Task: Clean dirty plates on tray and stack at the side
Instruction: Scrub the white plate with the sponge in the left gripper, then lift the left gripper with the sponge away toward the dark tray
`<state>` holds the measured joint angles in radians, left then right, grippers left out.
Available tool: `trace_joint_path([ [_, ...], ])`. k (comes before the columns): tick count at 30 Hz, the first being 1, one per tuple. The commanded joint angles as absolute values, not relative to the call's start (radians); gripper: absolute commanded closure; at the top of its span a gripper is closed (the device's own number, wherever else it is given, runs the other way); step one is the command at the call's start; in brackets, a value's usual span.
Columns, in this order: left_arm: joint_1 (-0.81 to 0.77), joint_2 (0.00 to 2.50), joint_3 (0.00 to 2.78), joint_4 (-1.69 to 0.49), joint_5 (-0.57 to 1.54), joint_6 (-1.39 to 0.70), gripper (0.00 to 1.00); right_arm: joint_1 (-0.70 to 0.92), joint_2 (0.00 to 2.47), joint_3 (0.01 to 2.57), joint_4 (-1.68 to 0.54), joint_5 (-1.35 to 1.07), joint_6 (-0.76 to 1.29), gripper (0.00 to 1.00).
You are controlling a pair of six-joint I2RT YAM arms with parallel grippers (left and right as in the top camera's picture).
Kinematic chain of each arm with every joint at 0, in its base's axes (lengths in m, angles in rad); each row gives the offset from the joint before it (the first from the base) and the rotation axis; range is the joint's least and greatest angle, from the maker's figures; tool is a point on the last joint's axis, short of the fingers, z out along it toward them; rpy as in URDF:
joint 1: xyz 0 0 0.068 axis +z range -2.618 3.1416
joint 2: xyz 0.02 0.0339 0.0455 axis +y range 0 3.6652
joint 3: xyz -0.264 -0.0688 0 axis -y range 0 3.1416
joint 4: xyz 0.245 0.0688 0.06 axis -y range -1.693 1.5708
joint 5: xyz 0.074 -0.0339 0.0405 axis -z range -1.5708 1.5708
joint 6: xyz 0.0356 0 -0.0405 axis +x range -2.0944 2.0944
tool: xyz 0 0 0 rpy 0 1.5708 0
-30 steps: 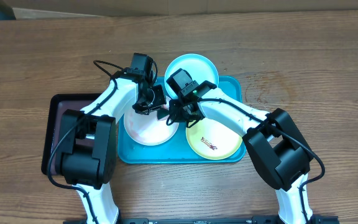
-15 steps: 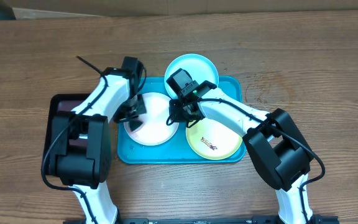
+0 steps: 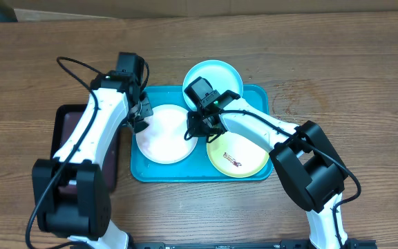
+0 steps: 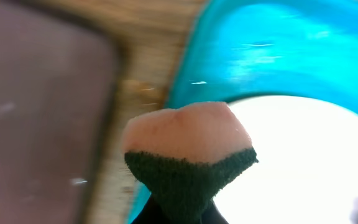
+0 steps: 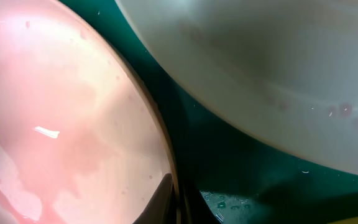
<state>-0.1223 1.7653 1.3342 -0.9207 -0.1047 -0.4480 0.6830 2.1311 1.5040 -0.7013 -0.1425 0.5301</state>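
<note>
The teal tray (image 3: 261, 97) holds three plates. The white plate (image 3: 163, 137) lies at its left, the pale blue plate (image 3: 216, 75) at the back, and the yellow-green plate (image 3: 244, 158) with brown-red smears at the right. My left gripper (image 3: 141, 116) is shut on a pink and dark green sponge (image 4: 188, 146) over the white plate's left rim (image 4: 303, 162) and the tray edge (image 4: 278, 56). My right gripper (image 3: 197, 126) is shut on the white plate's right rim (image 5: 61, 124), with one finger on each side (image 5: 179, 202). The pale blue plate (image 5: 278, 74) is just beyond it.
A dark maroon tray (image 3: 64, 135) lies left of the teal tray, partly under my left arm; it also shows in the left wrist view (image 4: 36, 124). Bare wooden table (image 3: 337, 62) surrounds both trays. Water drops sit on the tray floor (image 5: 229, 202).
My left gripper has moved left with the sponge, from over the middle of the white plate to its left rim. My right arm has not moved.
</note>
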Motion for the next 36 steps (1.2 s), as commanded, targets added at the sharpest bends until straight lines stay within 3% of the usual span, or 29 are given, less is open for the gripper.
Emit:
trace_joint_path([
  [1, -0.126, 1.772, 1.337, -0.908, 0.123, -0.388, 0.96, 0.674, 2.143, 1.501, -0.708, -0.114, 0.524, 0.96],
  [7, -0.128, 1.902, 1.323, -0.952, 0.279, -0.389, 0.96, 0.674, 2.143, 1.501, -0.709, -0.125, 0.524, 0.96],
  [11, -0.146, 1.995, 1.322, -1.013, 0.270, -0.389, 0.96, 0.674, 2.143, 1.501, -0.709, -0.125, 0.524, 0.96],
  [15, -0.146, 2.043, 1.322, -1.061, 0.143, -0.398, 0.96, 0.674, 2.143, 1.501, -0.710, -0.125, 0.524, 0.96],
  [24, -0.127, 2.017, 1.333, -1.224, -0.403, -0.716, 0.96, 0.673, 2.143, 1.507, -0.715, -0.125, 0.519, 0.96],
  [36, -0.102, 1.815, 1.546, -1.305, -0.443, -0.744, 0.96, 0.675, 2.110, 1.556, -0.776, -0.136, 0.477, 0.96],
])
